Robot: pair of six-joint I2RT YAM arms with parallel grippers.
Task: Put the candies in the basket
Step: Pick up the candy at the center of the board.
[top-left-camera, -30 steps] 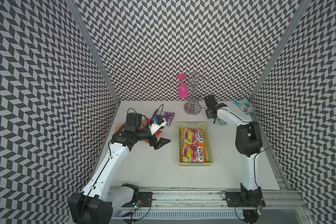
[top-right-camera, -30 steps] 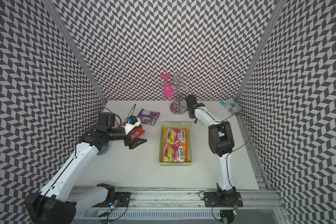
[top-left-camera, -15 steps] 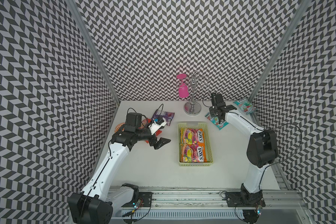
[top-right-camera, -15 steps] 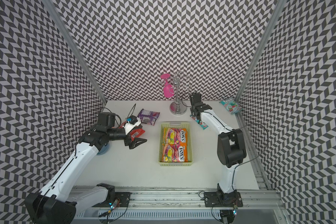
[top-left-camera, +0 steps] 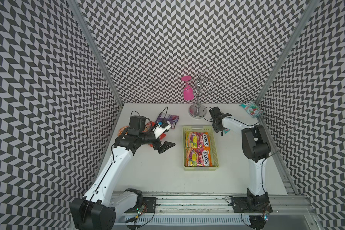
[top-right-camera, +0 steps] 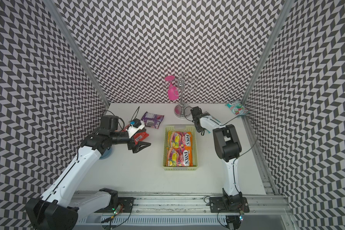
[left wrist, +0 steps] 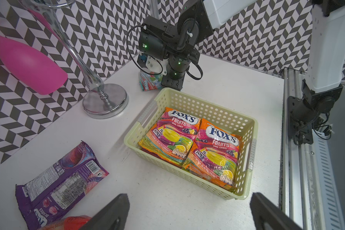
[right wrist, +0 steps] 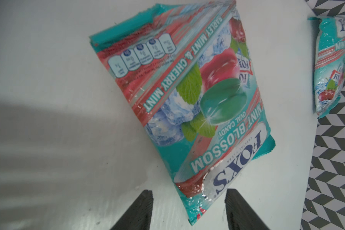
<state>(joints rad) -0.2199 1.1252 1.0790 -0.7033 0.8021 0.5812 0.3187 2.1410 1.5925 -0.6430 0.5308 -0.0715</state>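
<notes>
Jaws of the right gripper [right wrist: 188, 194] have swung apart and straddle one end of the teal candy bag [right wrist: 187, 99], lying on the table [top-left-camera: 157, 175] just outside the basket's [top-left-camera: 200, 169] far right corner. Nothing is gripped yet, so it still needs lifting in beside the orange bags [top-left-camera: 197, 148]; the left gripper [top-left-camera: 165, 146] hangs wide, empty.

Black-and-white chevron walls [top-left-camera: 167, 49] around a white tabletop [top-left-camera: 157, 175], bright even light.
</notes>
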